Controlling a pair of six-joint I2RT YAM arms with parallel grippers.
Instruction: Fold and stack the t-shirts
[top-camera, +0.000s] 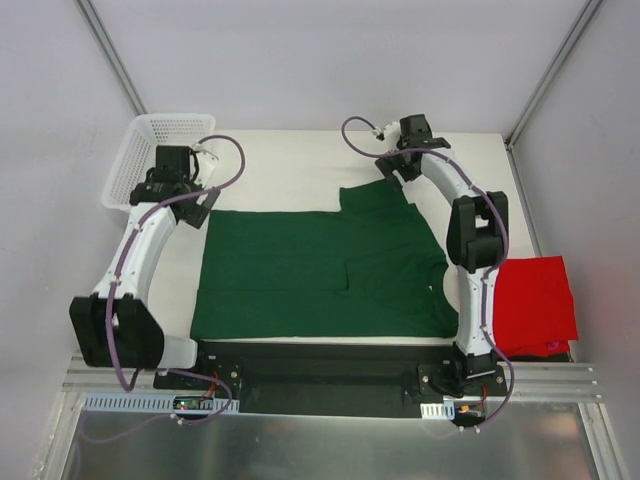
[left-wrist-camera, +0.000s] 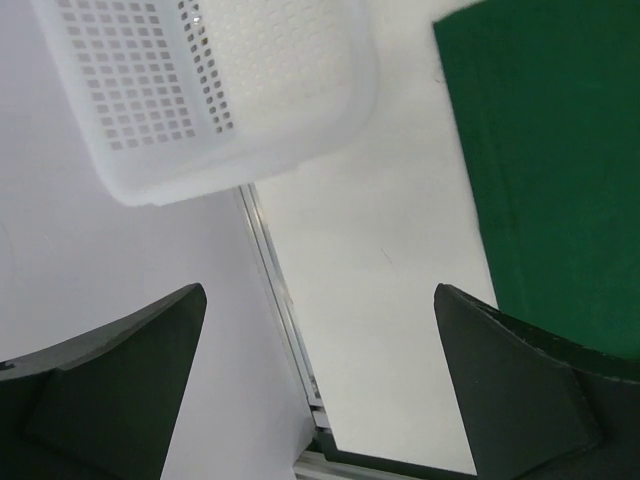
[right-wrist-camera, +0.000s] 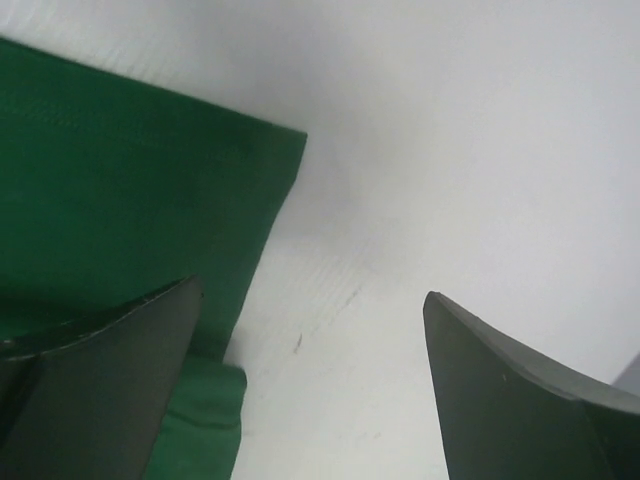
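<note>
Two shirts: green shirt (top-camera: 300, 270) spread centre, red shirt (top-camera: 535, 300) lower right.
Claws: left claw (left-wrist-camera: 320, 290), right claw (right-wrist-camera: 312, 290) gaping, empty.
Room: bare counter (top-camera: 290, 165) above.

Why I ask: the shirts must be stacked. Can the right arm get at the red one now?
Probably yes: the red shirt lies uncovered beside that arm's base; the right end effector, open and empty by the green shirt, needs swinging back.

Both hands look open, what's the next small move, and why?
Probably lower the left hand onto the far left corner of the green t-shirt and pinch it. That hand and the right hand are open and empty, the corner lies beside the left hand, and the shirt is spread wide.
</note>
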